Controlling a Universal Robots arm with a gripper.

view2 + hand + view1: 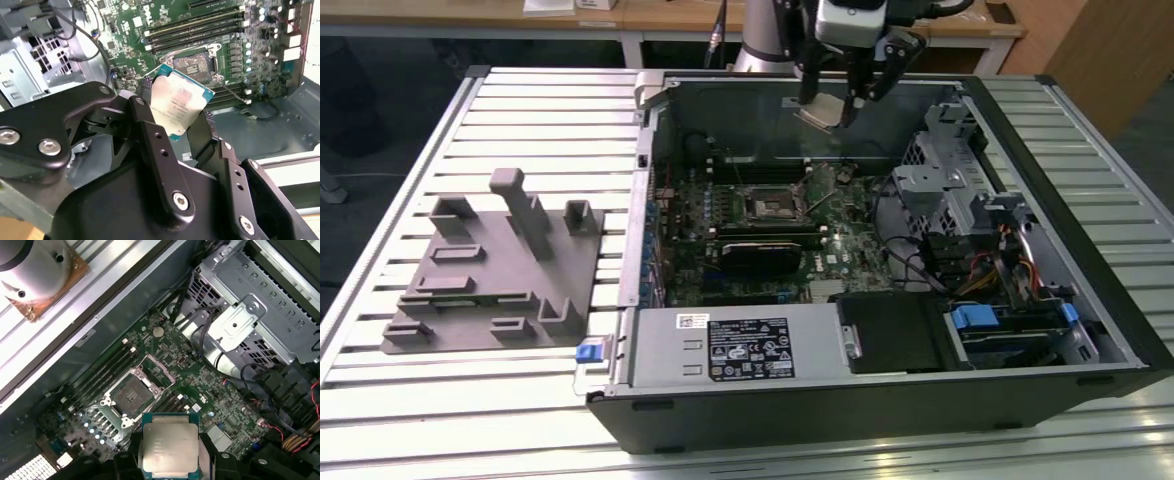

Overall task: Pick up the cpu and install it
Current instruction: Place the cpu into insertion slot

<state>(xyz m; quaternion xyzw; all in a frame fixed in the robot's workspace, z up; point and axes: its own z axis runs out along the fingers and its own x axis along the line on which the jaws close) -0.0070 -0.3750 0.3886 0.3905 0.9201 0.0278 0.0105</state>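
Exterior view, lower frame: the open computer case (881,420) lies on its side on the slatted table (520,110), with the power supply (734,345) along its nearest edge. A grey moulded fixture (494,270) sits on the table at the exterior view's left, apart from the case.

Centre frame: the motherboard socket (765,206) is unoccupied and its retaining frame is raised. The drive cage (947,180) stands to the exterior view's right of it.

Upper frame: the gripper (834,105) hangs above the far wall of the case. Its fingers (145,125) are closed on opposite edges of the cpu (823,112). The cpu is held tilted in the air, metal top toward both wrist views (177,107) (170,449), well clear of the socket (131,397).
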